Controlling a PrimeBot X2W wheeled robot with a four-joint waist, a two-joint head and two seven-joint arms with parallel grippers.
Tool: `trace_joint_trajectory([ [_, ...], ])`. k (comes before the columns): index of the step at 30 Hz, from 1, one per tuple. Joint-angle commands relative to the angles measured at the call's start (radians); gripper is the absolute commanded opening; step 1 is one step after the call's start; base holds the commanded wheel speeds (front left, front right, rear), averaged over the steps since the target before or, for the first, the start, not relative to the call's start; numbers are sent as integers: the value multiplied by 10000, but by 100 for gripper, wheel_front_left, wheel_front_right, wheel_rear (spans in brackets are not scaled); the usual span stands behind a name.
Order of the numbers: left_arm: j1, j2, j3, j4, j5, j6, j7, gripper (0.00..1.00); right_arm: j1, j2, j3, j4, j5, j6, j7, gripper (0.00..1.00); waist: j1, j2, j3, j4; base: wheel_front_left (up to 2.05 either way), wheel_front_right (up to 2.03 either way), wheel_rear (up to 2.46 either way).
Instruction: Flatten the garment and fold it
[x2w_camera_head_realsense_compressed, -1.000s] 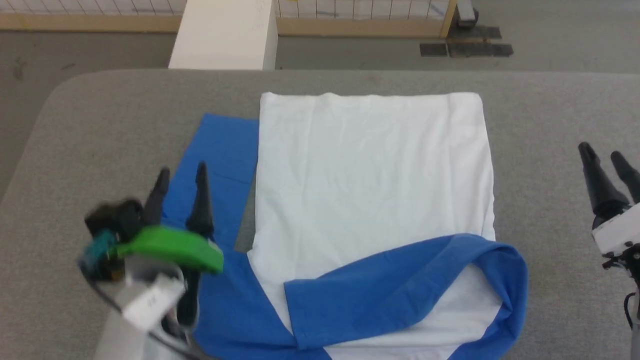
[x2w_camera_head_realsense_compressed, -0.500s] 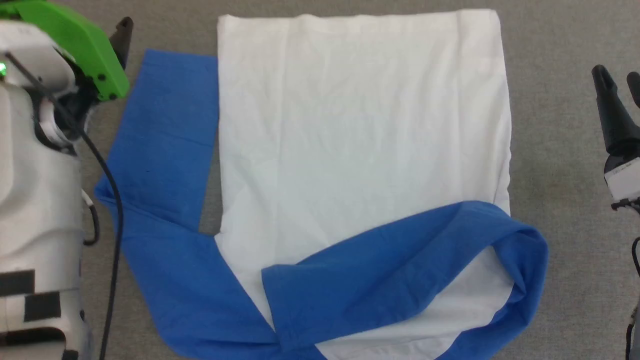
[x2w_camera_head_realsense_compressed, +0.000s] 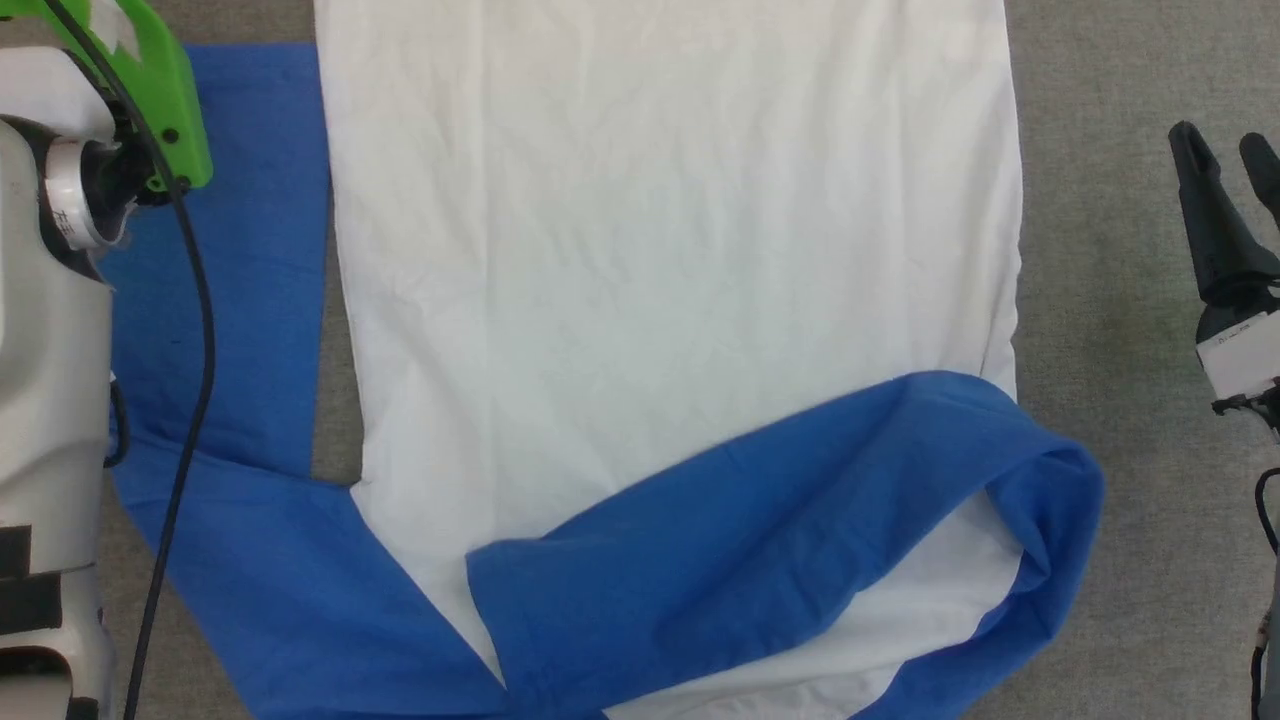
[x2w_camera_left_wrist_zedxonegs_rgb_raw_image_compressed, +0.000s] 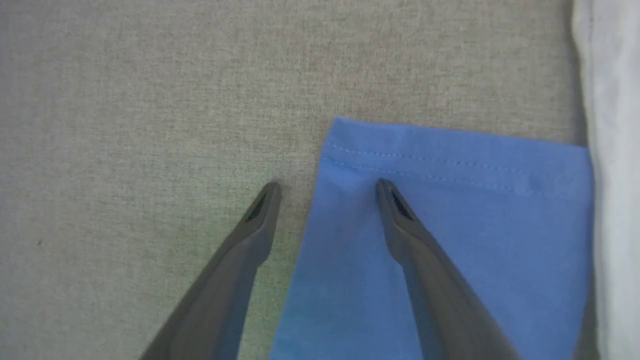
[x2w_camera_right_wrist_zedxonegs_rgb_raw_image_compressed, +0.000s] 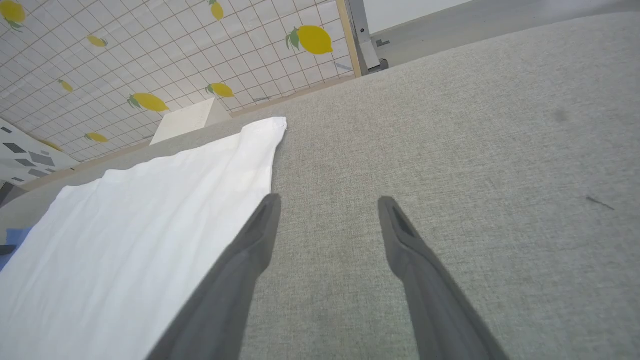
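The garment (x2w_camera_head_realsense_compressed: 660, 260) lies flat on the grey table, white body in the middle. Its left blue sleeve (x2w_camera_head_realsense_compressed: 250, 260) runs straight beside the body. The right blue sleeve (x2w_camera_head_realsense_compressed: 760, 540) is folded across the lower body. My left arm (x2w_camera_head_realsense_compressed: 60, 300) reaches forward along the left sleeve. In the left wrist view my left gripper (x2w_camera_left_wrist_zedxonegs_rgb_raw_image_compressed: 327, 185) is open just above the sleeve's cuff (x2w_camera_left_wrist_zedxonegs_rgb_raw_image_compressed: 450, 200), one finger over blue cloth, the other over bare table. My right gripper (x2w_camera_head_realsense_compressed: 1220, 140) is open to the right of the body's edge, holding nothing; in the right wrist view it (x2w_camera_right_wrist_zedxonegs_rgb_raw_image_compressed: 327, 200) hovers over bare table beside the white cloth (x2w_camera_right_wrist_zedxonegs_rgb_raw_image_compressed: 150, 225).
Grey fabric table (x2w_camera_head_realsense_compressed: 1120, 300) shows on both sides of the garment. Beyond its far edge the right wrist view shows a white box (x2w_camera_right_wrist_zedxonegs_rgb_raw_image_compressed: 187, 120) and a tiled lemon-pattern wall (x2w_camera_right_wrist_zedxonegs_rgb_raw_image_compressed: 150, 45).
The head camera has tilted down and drawn closer to the garment. My left gripper has travelled forward along the left sleeve to its cuff. The right gripper has come down lower.
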Motion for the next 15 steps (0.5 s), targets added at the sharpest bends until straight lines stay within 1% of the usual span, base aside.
trace_joint_trajectory([
  [1,506,163,-33,311,16,137,427,100,-183,-36,35,-55,96,-13,-70,100,-1,-1,80,-22,0,0,0],
  [4,918,-95,199,188,-439,335,851,100,-179,-77,23,-101,130,-13,-70,100,-1,-1,120,42,0,0,0],
  [5,1025,-180,282,100,-584,383,910,88,-176,-91,15,-109,133,-13,-65,100,-1,-1,134,61,0,0,0],
  [6,1114,-249,376,-10,-709,432,894,36,-174,-104,1,-118,135,-13,-63,100,-1,-1,150,81,0,0,0],
  [7,1220,-306,452,-144,-835,440,854,0,-172,-119,-17,-127,136,-13,-64,100,-1,-1,163,107,0,0,0],
  [9,1377,-377,573,-388,-1051,367,685,0,-159,-139,-34,-130,130,-13,-60,100,-1,-1,155,152,0,0,0],
  [11,1450,-495,802,-627,-1315,319,294,0,-148,-156,-46,-115,114,-13,-61,100,-1,-1,117,198,0,0,0],
  [15,1421,-849,1489,-942,-1948,274,-892,0,-119,-140,-32,-35,67,-13,-80,100,-1,-1,-97,295,0,0,0],
])
